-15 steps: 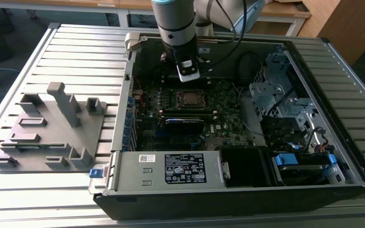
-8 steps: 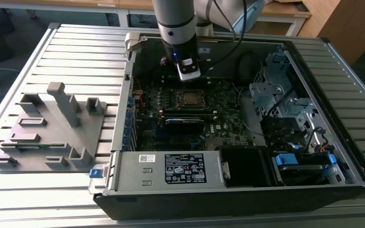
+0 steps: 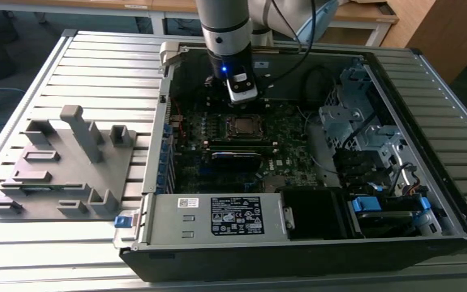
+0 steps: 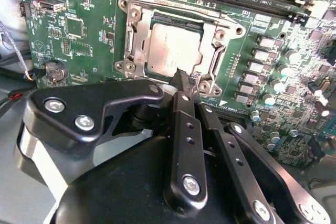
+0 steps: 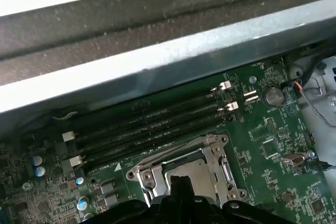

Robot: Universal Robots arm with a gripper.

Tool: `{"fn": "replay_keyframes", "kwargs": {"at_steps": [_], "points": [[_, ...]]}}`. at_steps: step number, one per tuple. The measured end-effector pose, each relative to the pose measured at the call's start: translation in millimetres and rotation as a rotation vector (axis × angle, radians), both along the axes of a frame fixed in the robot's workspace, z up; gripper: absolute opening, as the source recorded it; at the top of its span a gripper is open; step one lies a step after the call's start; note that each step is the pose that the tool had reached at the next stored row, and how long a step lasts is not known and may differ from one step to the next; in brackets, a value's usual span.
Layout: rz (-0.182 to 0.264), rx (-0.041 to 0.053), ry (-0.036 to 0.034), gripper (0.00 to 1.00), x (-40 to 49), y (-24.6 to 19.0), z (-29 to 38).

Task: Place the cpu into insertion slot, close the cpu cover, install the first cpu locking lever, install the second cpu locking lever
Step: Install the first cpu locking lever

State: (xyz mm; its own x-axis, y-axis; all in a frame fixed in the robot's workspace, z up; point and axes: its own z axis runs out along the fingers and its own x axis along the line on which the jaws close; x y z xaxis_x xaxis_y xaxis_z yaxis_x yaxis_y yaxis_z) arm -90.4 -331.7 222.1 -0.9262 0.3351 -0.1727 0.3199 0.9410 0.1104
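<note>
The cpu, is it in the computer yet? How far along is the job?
The cpu already sits in the insertion slot, and the cpu cover lies closed around it in the second wrist view. The gripper, its fingers together and holding nothing, hovers at the socket's edge. Whether either locking lever is latched, I cannot tell.

In the second wrist view, the silver cpu (image 4: 170, 48) lies flat in the insertion slot (image 4: 137, 51) on the green board (image 4: 79, 30). The black gripper (image 4: 184, 83) has its fingers together, tips right at the slot's near edge
</note>
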Motion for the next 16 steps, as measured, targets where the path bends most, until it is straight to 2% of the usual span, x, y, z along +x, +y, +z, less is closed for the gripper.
{"fn": "replay_keyframes", "kwargs": {"at_steps": [1,2,6,7,8,13,16], "points": [[0.0,-0.0001,0.0006,0.1,0.0,0.0,0.0],[0.0,0.0007,0.0102,0.1,0.2,0.1,-0.2],[0.0,0.0018,0.0793,0.1,1.3,0.1,-0.9],[0.0,0.0016,0.0925,0.1,1.5,0.1,-1.0],[0.0,0.0015,0.0948,0.1,1.5,0.0,-0.9],[0.0,0.0016,0.0955,0.1,1.9,0.0,-0.9],[0.0,0.0016,0.0962,0.1,2.1,0.0,2.0]]}}
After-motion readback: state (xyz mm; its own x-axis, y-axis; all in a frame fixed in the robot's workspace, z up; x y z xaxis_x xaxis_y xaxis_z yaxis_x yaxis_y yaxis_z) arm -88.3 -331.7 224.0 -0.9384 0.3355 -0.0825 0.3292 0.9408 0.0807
